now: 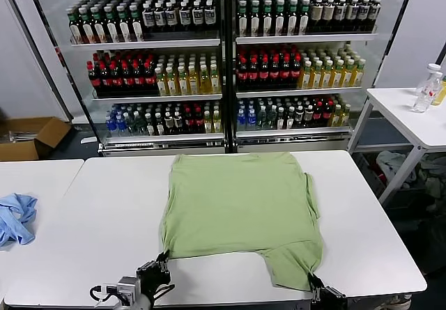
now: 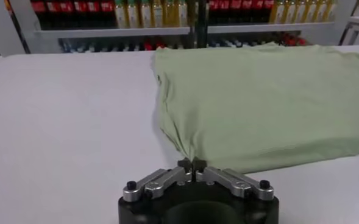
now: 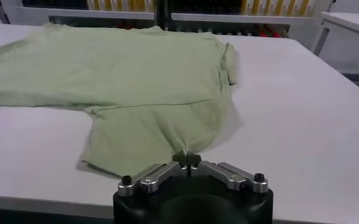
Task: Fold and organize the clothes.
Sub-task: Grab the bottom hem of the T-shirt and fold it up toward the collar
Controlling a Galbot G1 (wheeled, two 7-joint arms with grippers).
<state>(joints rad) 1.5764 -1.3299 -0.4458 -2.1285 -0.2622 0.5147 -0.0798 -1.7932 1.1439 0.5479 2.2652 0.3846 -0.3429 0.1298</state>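
Observation:
The sage-green T-shirt (image 1: 240, 209) lies flat on the white table (image 1: 104, 212), plain side up, no print showing. My left gripper (image 1: 164, 257) sits at the shirt's near left corner, shut on the fabric edge; in the left wrist view the left gripper (image 2: 191, 164) pinches a bunched corner of the T-shirt (image 2: 264, 103). My right gripper (image 1: 311, 281) is at the near right corner, where a flap hangs toward the table's front edge. In the right wrist view the right gripper (image 3: 187, 159) is shut on a gathered tip of the T-shirt (image 3: 130, 79).
A light blue cloth (image 1: 15, 216) lies on the neighbouring table at the left. Behind stand drink coolers (image 1: 223, 59) full of bottles. A small white side table (image 1: 411, 115) with a bottle is at the right, a cardboard box (image 1: 28, 137) on the floor at the left.

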